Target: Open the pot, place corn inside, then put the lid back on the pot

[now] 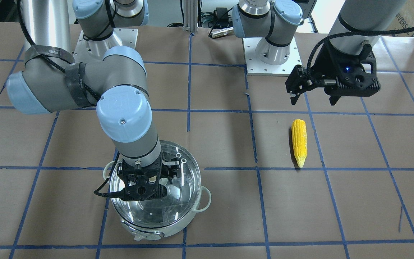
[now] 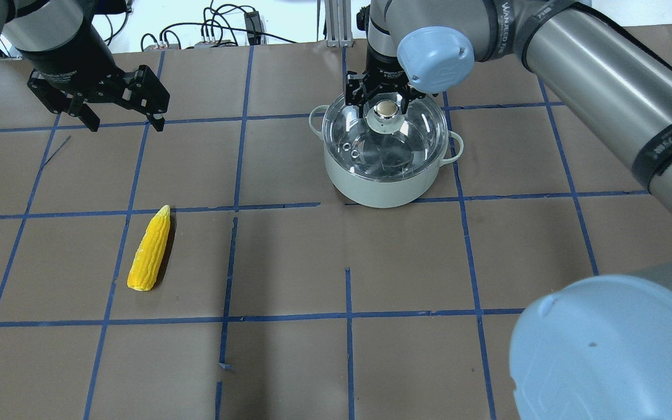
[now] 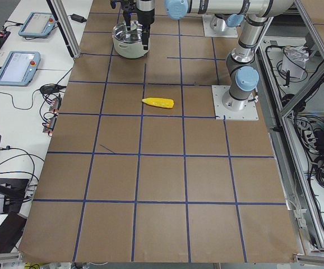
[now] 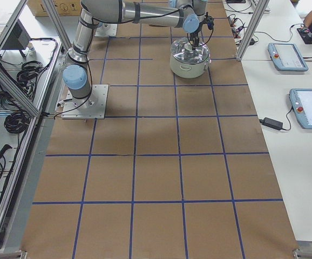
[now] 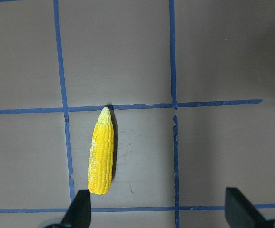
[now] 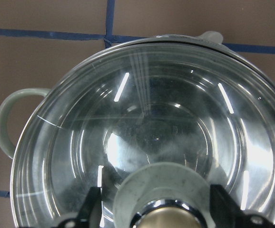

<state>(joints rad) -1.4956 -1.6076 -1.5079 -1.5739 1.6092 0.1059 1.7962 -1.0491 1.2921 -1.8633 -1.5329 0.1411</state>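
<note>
- Corn is lying flat on the table at far left, well apart from the pot. The left gripper is hovering beyond it, jaws spread wide, seemingly waiting its turn.
- Pot is sitting right of centre with the lid on, so nothing's going in yet.
- Right gripper is straddling the knob, fingers parted either side and not clamped, lining up the lift, I'd say.

A black strap up and right of the pot reads roughly "WANJEED", a second strap further right of the pot repeats it partly, and a box at the top right of the front view reads roughly "IVERS".
</note>
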